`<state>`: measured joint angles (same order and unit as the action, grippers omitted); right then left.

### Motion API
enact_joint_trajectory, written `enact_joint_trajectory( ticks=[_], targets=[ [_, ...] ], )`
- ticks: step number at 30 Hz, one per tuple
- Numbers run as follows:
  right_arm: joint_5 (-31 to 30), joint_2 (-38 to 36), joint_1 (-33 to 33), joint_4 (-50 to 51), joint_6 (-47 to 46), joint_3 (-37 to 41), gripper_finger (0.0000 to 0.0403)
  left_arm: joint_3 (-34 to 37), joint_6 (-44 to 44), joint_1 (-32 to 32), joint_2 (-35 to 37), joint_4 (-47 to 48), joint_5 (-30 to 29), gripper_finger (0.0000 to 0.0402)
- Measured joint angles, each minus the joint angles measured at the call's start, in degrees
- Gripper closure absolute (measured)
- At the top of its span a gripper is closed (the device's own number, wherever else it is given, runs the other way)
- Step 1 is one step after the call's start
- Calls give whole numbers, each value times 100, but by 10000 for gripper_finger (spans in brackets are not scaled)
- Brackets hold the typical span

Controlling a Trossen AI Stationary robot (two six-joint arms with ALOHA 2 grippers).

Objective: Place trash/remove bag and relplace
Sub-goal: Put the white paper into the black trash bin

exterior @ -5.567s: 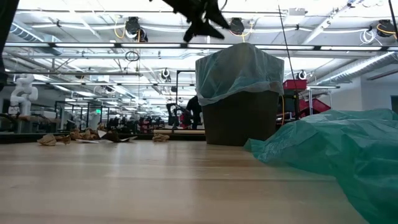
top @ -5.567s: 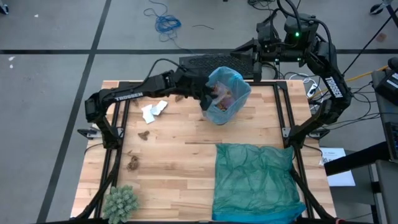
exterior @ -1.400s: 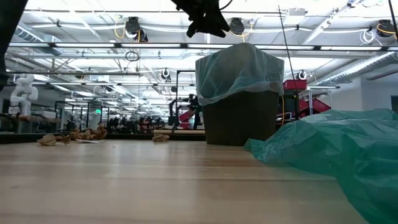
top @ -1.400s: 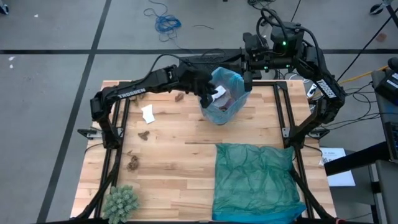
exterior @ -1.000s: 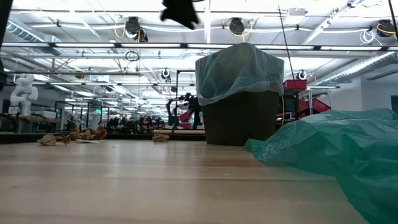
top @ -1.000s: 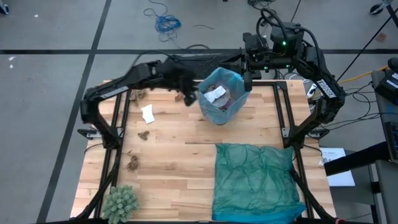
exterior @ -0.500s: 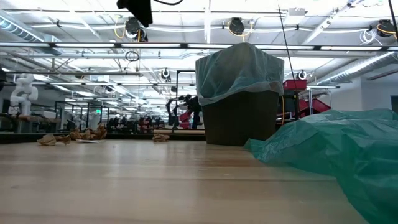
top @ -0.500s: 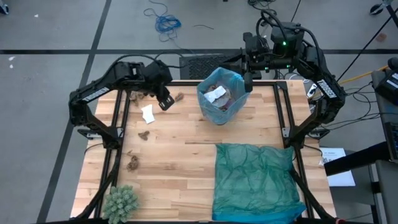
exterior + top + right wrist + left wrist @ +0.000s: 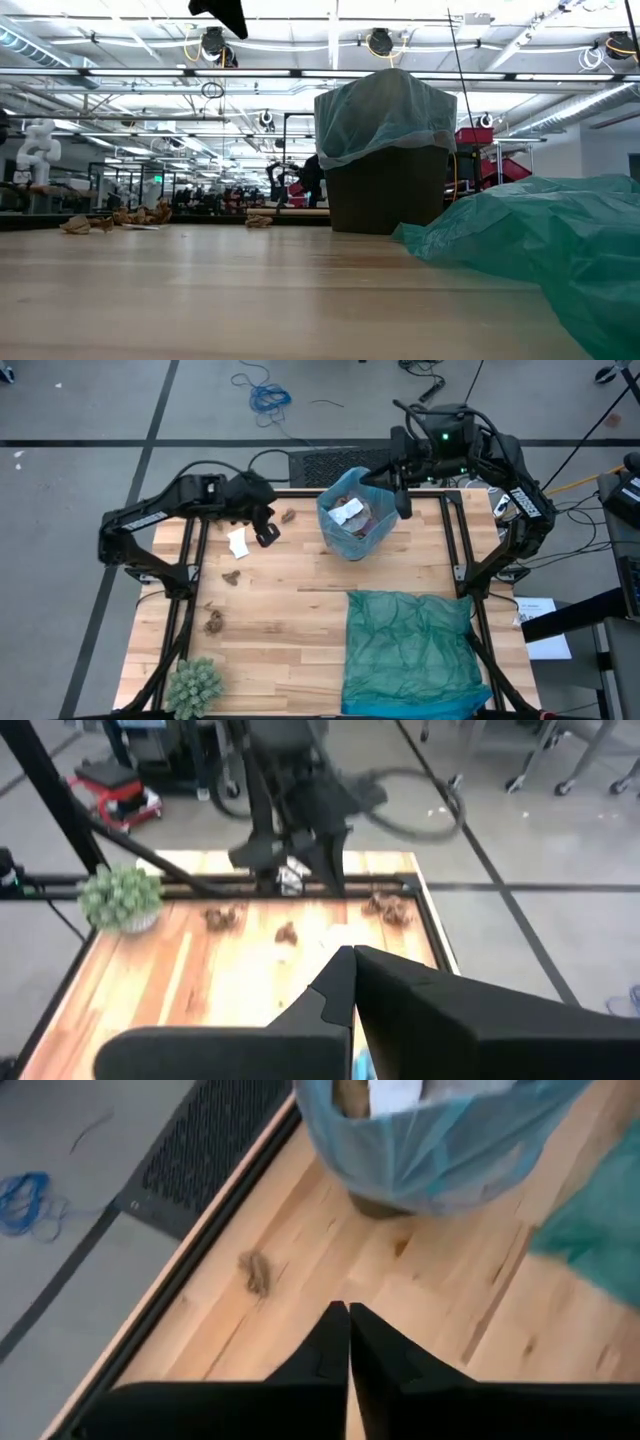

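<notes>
Hovering with my left gripper (image 9: 268, 536) pressed shut on nothing, fingers (image 9: 345, 1342) together above the wooden table (image 9: 300, 620), I sit well to the left of the bin. A white paper scrap (image 9: 238, 542) lies just beside my tips, on the side away from the bin. The bag (image 9: 352, 515), pale blue, lines the bin (image 9: 385, 195) and holds brown wads and a white scrap (image 9: 348, 512). A small brown wad (image 9: 288, 516) lies between me and the bin. My right gripper (image 9: 403, 506), jaws also together and empty, hangs at the bin's far-right rim. Nearer the front, right of centre, lies the teal bag (image 9: 410, 650).
</notes>
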<state>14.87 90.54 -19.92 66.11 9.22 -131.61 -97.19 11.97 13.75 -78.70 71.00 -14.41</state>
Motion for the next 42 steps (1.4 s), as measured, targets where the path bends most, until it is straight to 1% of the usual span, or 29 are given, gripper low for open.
enact_joint_trajectory(
  ticks=[6, 9, 13, 16, 19, 24, 28, 30, 34, 36, 39, 42],
  targets=[
    [15, -30, -2, 64, 202, 0, 403, 1134, 473, 5, 1056, -921, 76, 399],
    [64, -31, -44, 71, 246, 0, 403, 1709, 738, 10, 1577, -1386, 233, 400],
    [366, -31, -190, 256, 308, 0, 403, 2382, 1016, 9, 2205, -2081, 369, 400],
    [421, -31, -266, 467, 395, 0, 403, 2786, 1168, 10, 2557, -2454, 368, 400],
    [706, -37, -361, 578, 458, 0, 403, 3112, 1189, 8, 2839, -2715, 369, 400],
    [860, -50, -374, 456, 520, 90, 403, 3506, 1439, 10, 3224, -3003, 369, 400],
    [1621, -62, -298, -467, 458, 862, 403, 3710, 1477, 10, 3419, -3260, 367, 400],
    [1715, -45, -212, -1041, 347, 1470, 403, 3800, 1477, 10, 3443, -3419, 367, 401],
    [1711, -101, -124, -1989, -31, 2717, 403, 3866, 1475, 10, 3443, -3461, 367, 401],
    [1681, -286, -114, -2470, -223, 3310, 403, 3890, 1467, 8, 3436, -3457, 367, 401],
    [1574, -765, -149, -3275, -593, 4122, 403, 3964, 1451, 10, 3441, -3421, 363, 401],
    [1092, -1439, -221, -3830, -949, 4948, 403, 3968, 1455, 10, 3438, -3114, 320, 401]
  ],
)
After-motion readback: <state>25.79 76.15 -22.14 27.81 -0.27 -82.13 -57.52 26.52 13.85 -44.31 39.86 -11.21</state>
